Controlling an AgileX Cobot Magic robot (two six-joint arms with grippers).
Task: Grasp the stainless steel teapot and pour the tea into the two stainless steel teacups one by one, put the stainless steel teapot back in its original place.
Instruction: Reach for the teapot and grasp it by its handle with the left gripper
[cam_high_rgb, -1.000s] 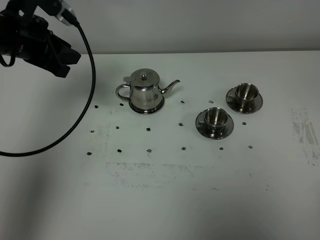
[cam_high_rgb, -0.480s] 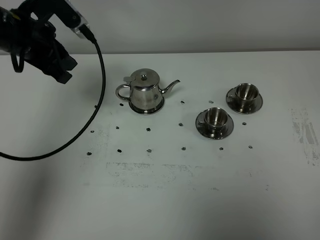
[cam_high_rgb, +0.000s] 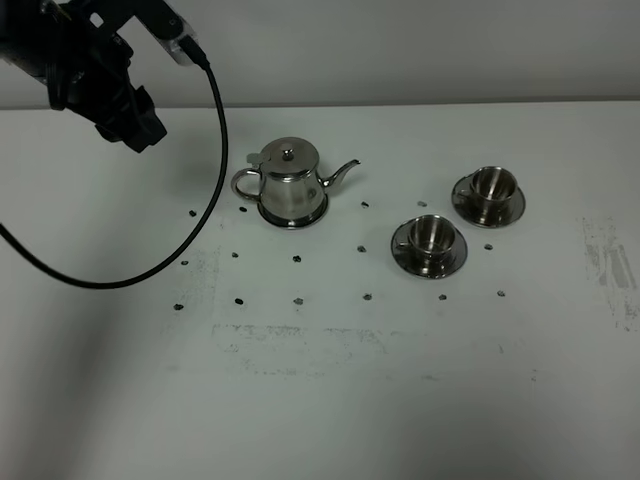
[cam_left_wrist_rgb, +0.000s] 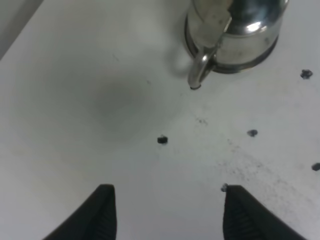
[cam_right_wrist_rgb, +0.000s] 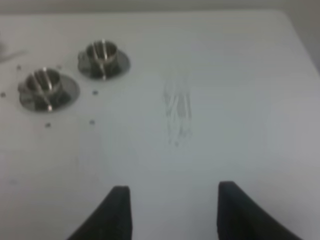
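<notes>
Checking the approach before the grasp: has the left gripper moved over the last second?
Yes. In the high view the left gripper has turned, barely changing its gap to the teapot, which has stayed put.

black left arm (cam_high_rgb: 95, 75) with looping black cable (cam_high_rgb: 221, 160), silver plug (cam_high_rgb: 176, 22), dark ribbed pincer fingers (cam_left_wrist_rgb: 102, 215).
</notes>
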